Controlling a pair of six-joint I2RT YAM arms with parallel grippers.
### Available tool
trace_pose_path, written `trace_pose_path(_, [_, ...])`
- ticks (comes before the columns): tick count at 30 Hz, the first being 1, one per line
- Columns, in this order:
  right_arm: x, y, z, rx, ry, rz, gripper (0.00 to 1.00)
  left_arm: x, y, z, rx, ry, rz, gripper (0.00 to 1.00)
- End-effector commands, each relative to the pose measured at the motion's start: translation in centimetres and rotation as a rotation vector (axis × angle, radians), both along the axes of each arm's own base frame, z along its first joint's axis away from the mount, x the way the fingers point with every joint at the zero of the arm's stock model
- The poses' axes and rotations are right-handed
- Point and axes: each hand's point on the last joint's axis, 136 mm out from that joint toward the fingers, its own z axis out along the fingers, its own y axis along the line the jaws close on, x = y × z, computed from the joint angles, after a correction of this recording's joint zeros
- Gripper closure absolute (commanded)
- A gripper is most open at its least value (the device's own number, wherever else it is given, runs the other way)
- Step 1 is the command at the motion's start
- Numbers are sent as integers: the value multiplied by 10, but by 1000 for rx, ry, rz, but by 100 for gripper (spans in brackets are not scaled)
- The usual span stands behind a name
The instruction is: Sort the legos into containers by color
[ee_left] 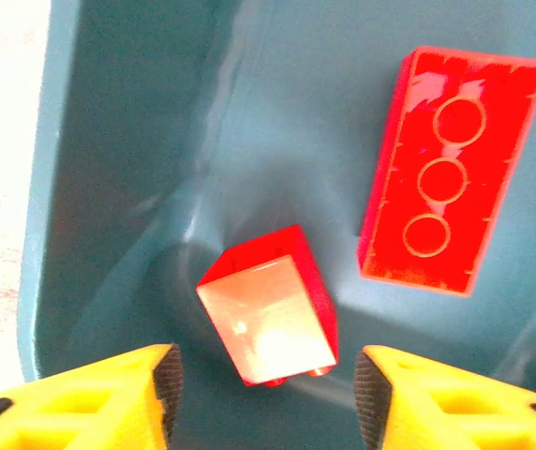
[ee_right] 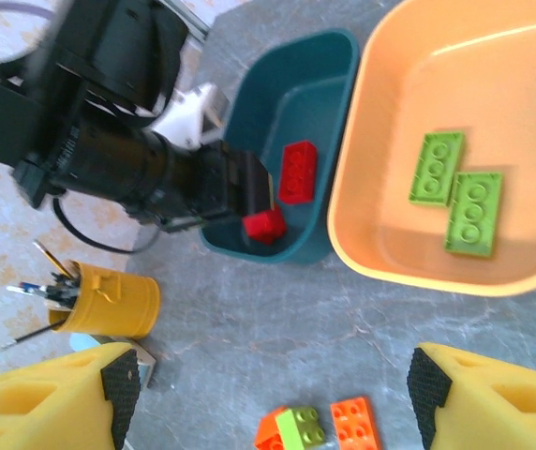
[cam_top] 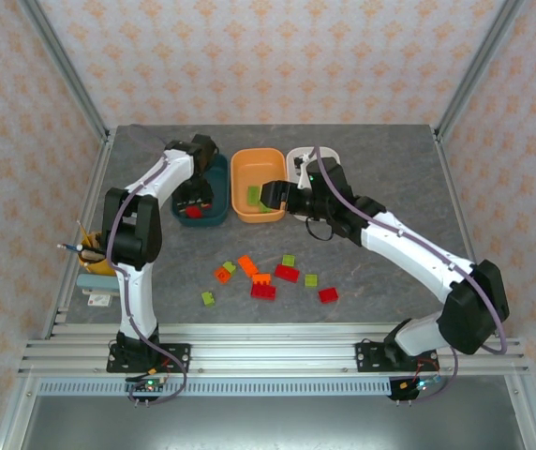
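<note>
Low in the left wrist view, left end effector (ee_left: 268, 394): jaws parted, gripping nothing. Small red lego (ee_left: 268, 319) loose just above them, near the teal container (ee_left: 118, 141) corner wall. Long red lego (ee_left: 451, 169) upper right, bare floor between. Right end effector (ee_right: 273, 394) wide, holding nothing. Two green legos (ee_right: 437, 167) in orange container (ee_right: 362, 141). Loose legos (cam_top: 275, 272) mid-bench (cam_top: 390, 169), open room around.
</note>
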Motion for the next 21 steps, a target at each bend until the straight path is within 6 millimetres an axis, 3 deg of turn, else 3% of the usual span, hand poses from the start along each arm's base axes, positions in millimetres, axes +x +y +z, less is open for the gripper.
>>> trace_pose_path(1, [-6, -12, 16, -65, -50, -1, 23, 2, 7, 45, 16, -81, 13, 43])
trace_pose_path(6, [-10, -28, 18, -169, -67, -12, 23, 4, -3, 110, -23, -230, 10, 37])
trace_pose_path(9, [-15, -37, 12, -208, -45, -22, 24, -6, -15, 154, -90, -354, -15, 31])
trace_pose_path(12, [-22, -47, 3, -235, -12, -47, 24, -23, -28, 181, -175, -457, -31, 24])
trace_pose_path(16, [-32, -60, -9, -285, 29, -79, 25, -53, -44, 199, -309, -550, -62, 17])
trace_pose_path(21, [-46, -66, -15, -321, 37, -88, 26, -97, -52, 193, -397, -538, -100, 16])
